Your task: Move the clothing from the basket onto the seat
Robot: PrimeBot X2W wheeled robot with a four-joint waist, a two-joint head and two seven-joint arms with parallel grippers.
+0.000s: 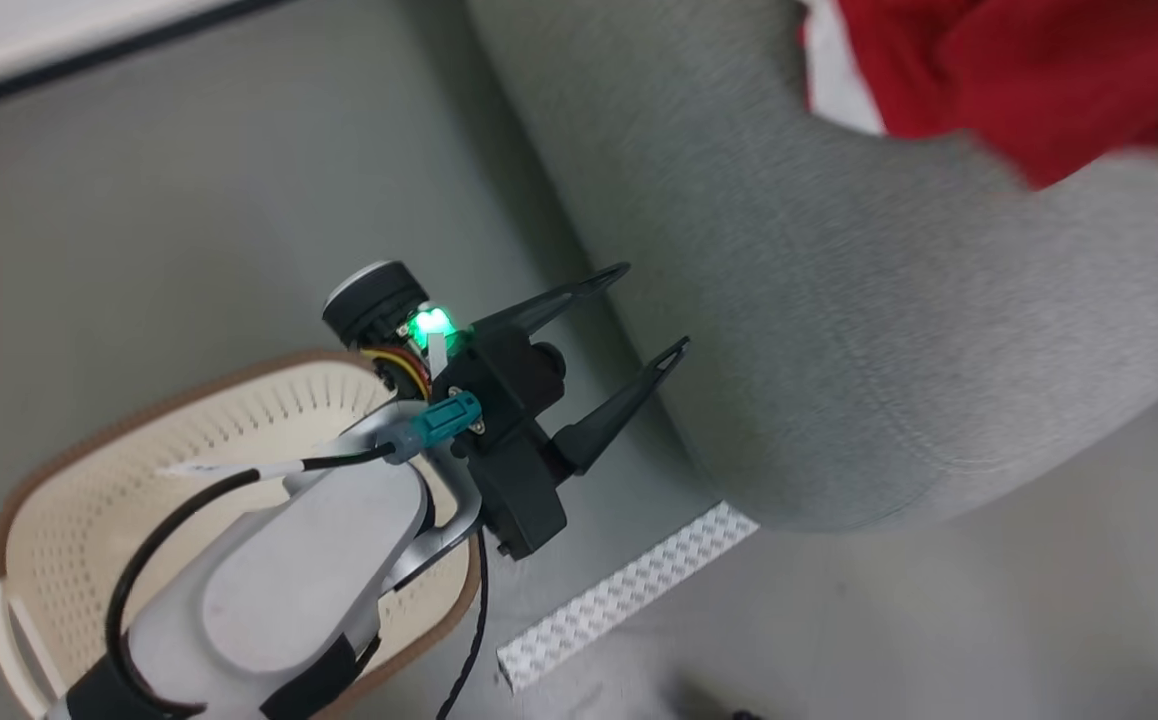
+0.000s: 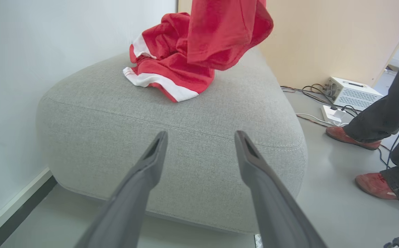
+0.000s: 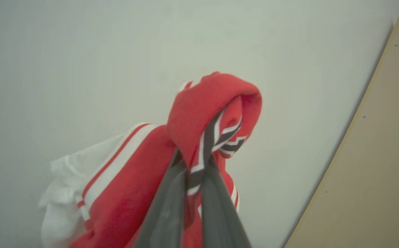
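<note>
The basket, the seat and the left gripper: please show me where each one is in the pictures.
basket (image 1: 79, 530): head view, on its perforated inner wall.
seat (image 2: 192, 103): left wrist view, on its bare top surface.
left gripper (image 1: 654, 306): head view, midway between its open fingertips.

The grey floor (image 1: 189, 230) carries the light grey seat (image 2: 192, 144), set against a white wall (image 2: 30, 51). Crumpled red clothing (image 2: 172, 74) with white stripes lies on the seat's top, toward its far edge. On the floor, a white patterned strip (image 1: 629, 590) lies at the seat's near corner, with the basket (image 1: 139, 480) nearby. A white box (image 2: 353, 93) and cables (image 2: 309, 91) lie on the seat's side away from the wall.
</note>
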